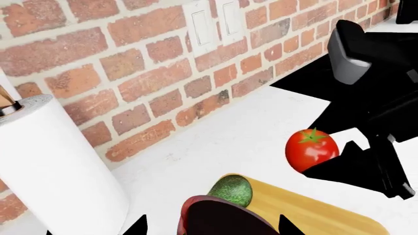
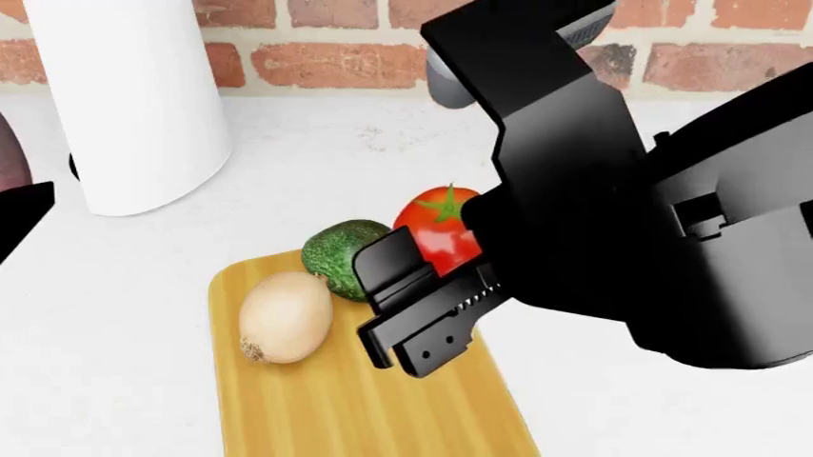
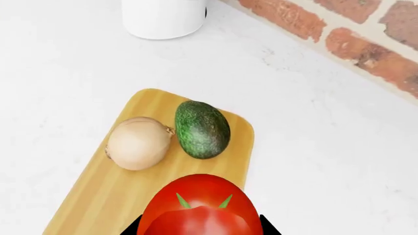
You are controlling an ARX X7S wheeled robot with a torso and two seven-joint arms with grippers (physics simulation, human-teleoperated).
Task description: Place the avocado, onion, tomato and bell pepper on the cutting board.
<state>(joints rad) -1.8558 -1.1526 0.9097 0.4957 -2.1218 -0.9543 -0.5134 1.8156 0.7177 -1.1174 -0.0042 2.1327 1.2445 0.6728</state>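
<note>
The wooden cutting board (image 2: 343, 409) lies on the white counter. On it the tan onion (image 2: 286, 317) and the dark green avocado (image 2: 346, 257) rest side by side at its far end. My right gripper (image 3: 199, 228) is shut on the glossy red tomato (image 3: 202, 208), which hangs over the board's far right corner beside the avocado. My left gripper (image 1: 212, 230) is shut on the dull reddish bell pepper (image 1: 225, 218), held off to the board's left. In the head view only a sliver of the bell pepper (image 2: 7, 152) shows at the left edge.
A tall white paper towel roll (image 2: 128, 105) stands at the back left, against the brick wall (image 2: 343, 62). Wall switches (image 1: 212, 24) sit on the bricks. The bulky black right arm (image 2: 661, 238) hides the counter to the board's right.
</note>
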